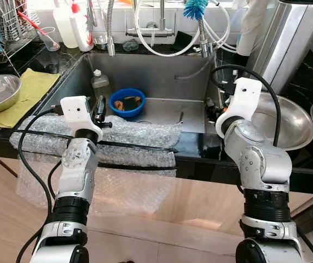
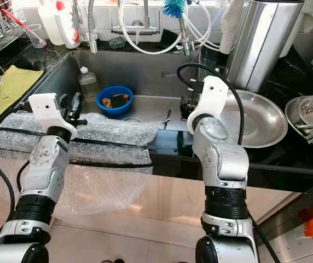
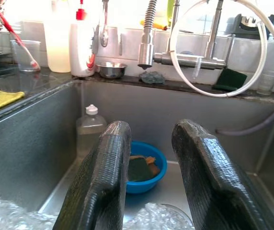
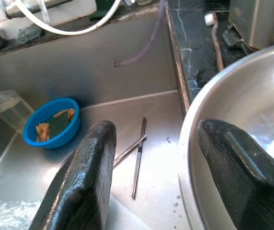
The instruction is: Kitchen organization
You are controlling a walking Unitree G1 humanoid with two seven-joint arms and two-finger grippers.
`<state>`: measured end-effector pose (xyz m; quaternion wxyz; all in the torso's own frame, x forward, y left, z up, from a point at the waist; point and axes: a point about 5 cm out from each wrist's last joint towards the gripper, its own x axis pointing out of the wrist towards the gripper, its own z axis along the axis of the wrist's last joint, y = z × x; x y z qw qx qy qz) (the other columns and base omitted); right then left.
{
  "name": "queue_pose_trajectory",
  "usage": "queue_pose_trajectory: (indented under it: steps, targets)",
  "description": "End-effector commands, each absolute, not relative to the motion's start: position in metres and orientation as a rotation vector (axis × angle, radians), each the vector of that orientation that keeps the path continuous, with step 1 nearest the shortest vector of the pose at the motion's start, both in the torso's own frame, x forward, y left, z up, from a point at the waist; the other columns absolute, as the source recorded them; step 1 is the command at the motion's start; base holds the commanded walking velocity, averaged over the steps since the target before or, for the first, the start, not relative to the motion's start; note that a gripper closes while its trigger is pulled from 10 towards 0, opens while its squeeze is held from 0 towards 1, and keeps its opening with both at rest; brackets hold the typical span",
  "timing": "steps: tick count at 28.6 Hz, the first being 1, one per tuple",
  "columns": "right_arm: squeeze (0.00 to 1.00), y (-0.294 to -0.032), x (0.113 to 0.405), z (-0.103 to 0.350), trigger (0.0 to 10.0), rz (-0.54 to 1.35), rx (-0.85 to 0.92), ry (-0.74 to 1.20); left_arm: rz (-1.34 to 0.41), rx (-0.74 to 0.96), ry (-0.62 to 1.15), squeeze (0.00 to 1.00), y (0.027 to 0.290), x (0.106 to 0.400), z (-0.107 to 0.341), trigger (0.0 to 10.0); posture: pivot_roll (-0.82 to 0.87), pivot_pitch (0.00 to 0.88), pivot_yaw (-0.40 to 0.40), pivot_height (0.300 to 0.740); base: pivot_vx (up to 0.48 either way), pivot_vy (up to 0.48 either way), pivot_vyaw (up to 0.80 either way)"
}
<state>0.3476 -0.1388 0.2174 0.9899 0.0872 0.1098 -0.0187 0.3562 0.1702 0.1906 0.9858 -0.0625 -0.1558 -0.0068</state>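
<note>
While both arms reach over the sink's near edge, the left gripper hangs parted and empty above the bubble wrap, facing the blue bowl (sponge scraps inside) in the sink. Right gripper, wide open and empty, straddles the rim of the steel basin; two chopsticks lie on the sink floor.

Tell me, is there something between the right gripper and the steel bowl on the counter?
Nothing visible. The right gripper has its jaws open astride the rim of the steel bowl, one finger over the sink.
</note>
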Motion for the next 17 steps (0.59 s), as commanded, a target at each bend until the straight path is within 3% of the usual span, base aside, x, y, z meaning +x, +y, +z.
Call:
queue_pose_trajectory:
  steps: [1,17]
  targets:
    - [0.0,-0.136,0.349,0.223,10.0,-0.03,0.183,0.214,-0.015,-0.134,-0.302,0.0,0.171,0.357,0.191,10.0,-0.1,0.1,0.055,0.74,0.0,0.0,0.0]
    - [0.0,-0.143,0.35,0.224,10.0,-0.099,0.213,0.224,-0.02,-0.132,-0.298,0.0,0.171,0.357,0.19,10.0,-0.1,0.101,0.055,0.74,0.0,0.0,0.0]
